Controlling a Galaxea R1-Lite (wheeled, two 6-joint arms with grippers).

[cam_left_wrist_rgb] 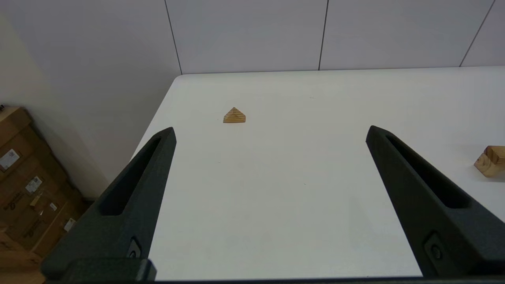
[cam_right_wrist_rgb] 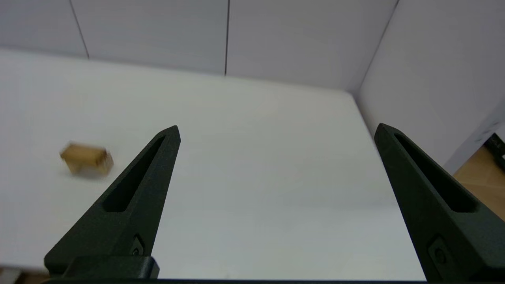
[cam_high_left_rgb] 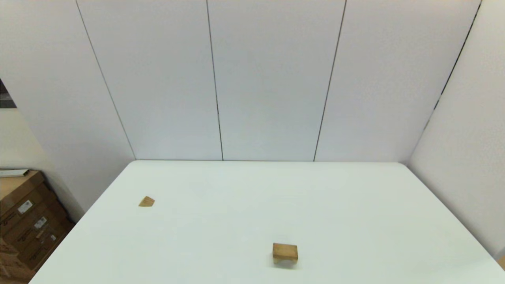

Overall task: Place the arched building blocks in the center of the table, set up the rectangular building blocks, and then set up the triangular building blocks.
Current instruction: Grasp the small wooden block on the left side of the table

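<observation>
Hands first: we are holding both back at the near edge of the counter (cam_high_left_rgb: pixel 355 205), outside the head view, the left hand (cam_left_wrist_rgb: pixel 270 132) and the right hand (cam_right_wrist_rgb: pixel 277 130) each with fingers spread wide and gripping nothing. Nearest to us, the arched block (cam_high_left_rgb: pixel 285 252) is standing on its two short legs close to the near edge, slightly right of the middle. We are judging it to be the first piece to move, and the right hand looks better placed. To do it well, we are planning to come down from above, close on the two flat long faces rather than the cut-out, lift it clear and set it legs-down farther in, at the counter's middle. Farther off, toward the left edge, the triangular block (cam_high_left_rgb: pixel 146 202) is lying alone. We are seeing no rectangular block in any view.
</observation>
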